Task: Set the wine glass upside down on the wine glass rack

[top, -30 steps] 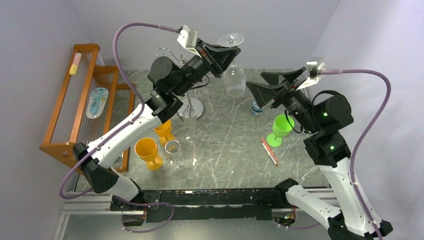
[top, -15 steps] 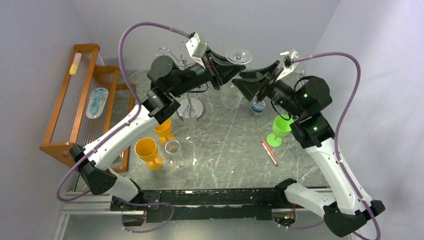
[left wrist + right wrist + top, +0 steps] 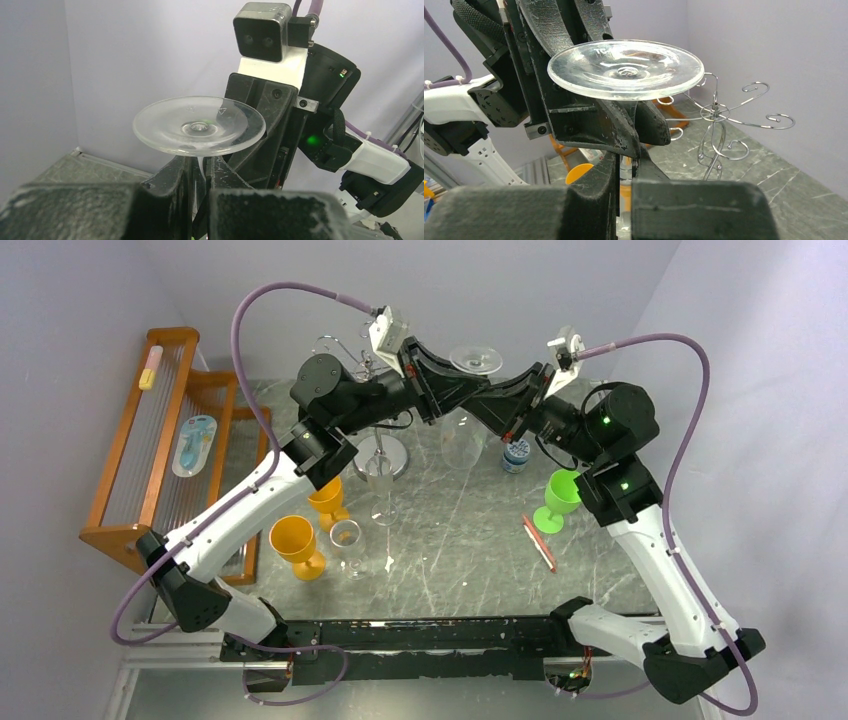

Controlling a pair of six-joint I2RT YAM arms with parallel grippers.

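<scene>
- Desk (image 3: 470, 540): grey marbled stone, well below both end effectors; plain lilac walls all round.
- Wine glass rack (image 3: 715, 107): beyond the right end effector, behind the left one.
- Left end effector (image 3: 199, 170) and right end effector (image 3: 624, 167): both clenched on the stem from opposite sides. Looks like a handover regrasp.
- Wine glass (image 3: 624, 67): airborne between them, foot up, oriented for hanging.

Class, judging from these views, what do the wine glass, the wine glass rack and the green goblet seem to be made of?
The wine glass: clear glass, possibly clear plastic, glossy; what lies behind shows through its foot. The wine glass rack: chromed metal wire, mirror-bright, thin curled arms. The green goblet: probably plastic, opaque, evenly bright, soft sheen.
</scene>
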